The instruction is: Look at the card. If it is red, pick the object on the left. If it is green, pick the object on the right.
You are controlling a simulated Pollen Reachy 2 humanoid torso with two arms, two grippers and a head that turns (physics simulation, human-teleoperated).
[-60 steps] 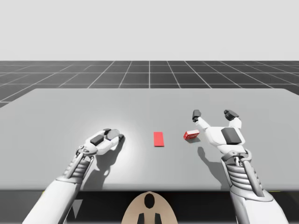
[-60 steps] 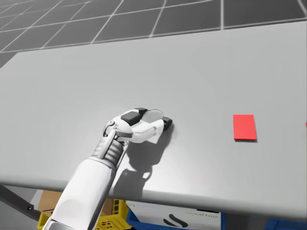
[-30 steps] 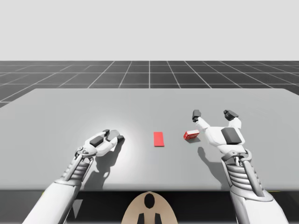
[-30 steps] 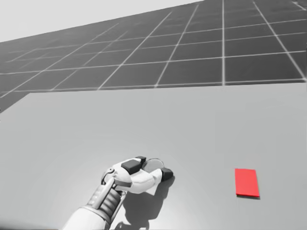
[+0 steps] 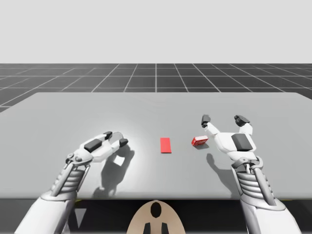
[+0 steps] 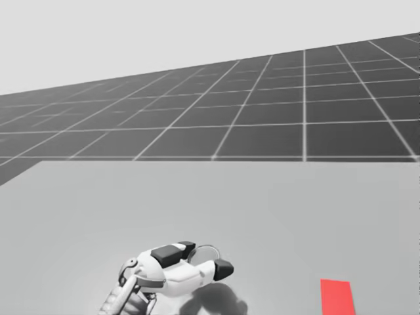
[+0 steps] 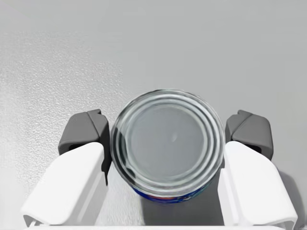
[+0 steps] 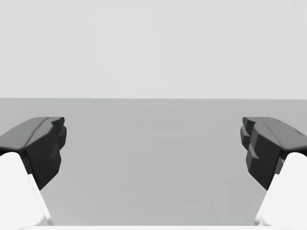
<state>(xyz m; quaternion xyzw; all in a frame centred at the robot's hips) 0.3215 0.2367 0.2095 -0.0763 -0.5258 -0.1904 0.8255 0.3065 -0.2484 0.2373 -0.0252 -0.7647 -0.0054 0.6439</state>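
Observation:
A flat red card (image 5: 165,145) lies at the table's middle, also seen in the head view as the red card (image 6: 338,296). My left gripper (image 5: 116,138) hangs above the table left of the card, shut on a round can (image 7: 168,143) with a ribbed silver top and a blue band; both fingers (image 7: 86,132) press its sides. In the head view the can's rim (image 6: 207,250) peeks out between the left gripper's (image 6: 205,258) fingers. A small red box (image 5: 199,141) lies right of the card. My right gripper (image 5: 223,118) stands open just beyond the box, and its wrist view (image 8: 156,143) holds nothing.
The grey table (image 5: 58,112) stretches wide around both arms, its front edge close to my torso. The left gripper's shadow (image 5: 117,163) falls on the surface beneath it. Dark gridded floor (image 5: 156,75) lies beyond the far edge.
My left gripper has risen off the table with the can held in it and drawn slightly left. My head has tilted upward. The right arm, card and red box have stayed put.

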